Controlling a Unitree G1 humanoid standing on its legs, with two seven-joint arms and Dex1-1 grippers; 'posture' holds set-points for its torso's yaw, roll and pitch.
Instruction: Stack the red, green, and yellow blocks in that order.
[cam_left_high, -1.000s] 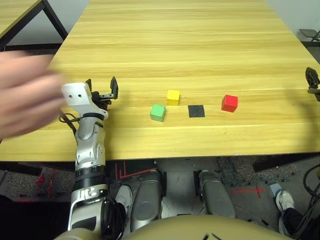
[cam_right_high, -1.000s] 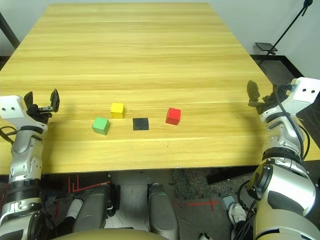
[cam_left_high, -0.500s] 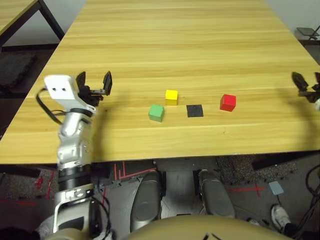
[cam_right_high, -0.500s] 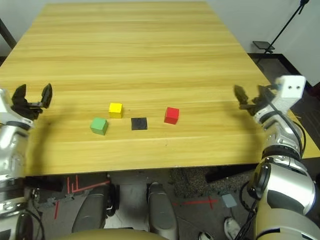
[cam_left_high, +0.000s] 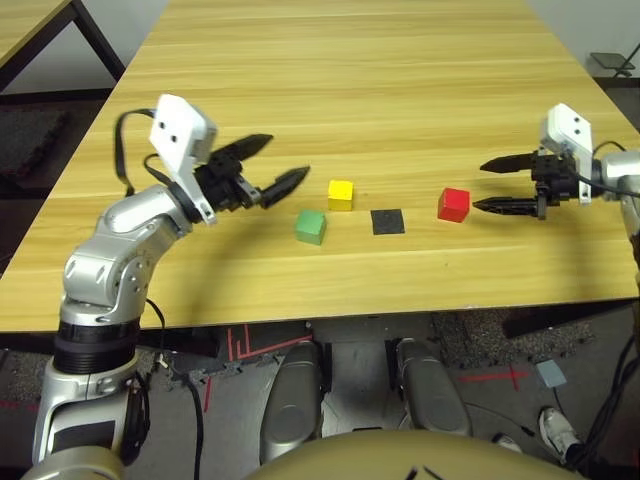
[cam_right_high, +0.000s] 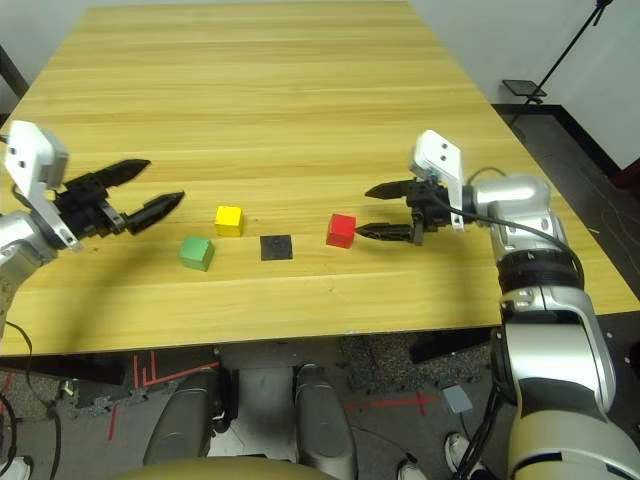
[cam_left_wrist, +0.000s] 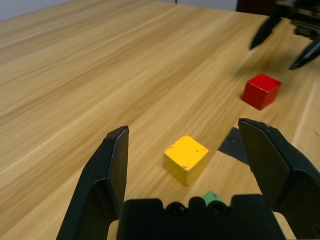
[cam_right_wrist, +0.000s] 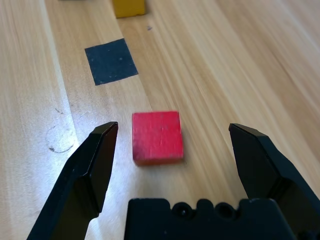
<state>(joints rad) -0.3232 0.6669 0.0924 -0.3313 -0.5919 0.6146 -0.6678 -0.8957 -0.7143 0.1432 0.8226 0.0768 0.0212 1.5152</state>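
Note:
Three cubes rest apart on the wooden table (cam_left_high: 400, 90), near its front edge. The green block (cam_left_high: 311, 226) is leftmost, the yellow block (cam_left_high: 341, 194) sits just behind and right of it, and the red block (cam_left_high: 453, 204) is furthest right. My left gripper (cam_left_high: 287, 157) hovers open, just left of the yellow and green blocks, pointing at them. In the left wrist view the yellow block (cam_left_wrist: 186, 159) lies ahead between the fingers. My right gripper (cam_left_high: 480, 186) is open just right of the red block (cam_right_wrist: 156, 136), its fingers spread either side, not touching it.
A flat black square patch (cam_left_high: 388, 221) lies on the table between the green and red blocks. A second table's corner (cam_left_high: 30, 30) and black legs show at far left. A stand's base (cam_right_high: 530, 92) is on the floor at right.
Both arms have swung in from the table's sides toward the blocks, grippers staying open. The person's hand seen at left a second ago is gone. The blocks have not moved.

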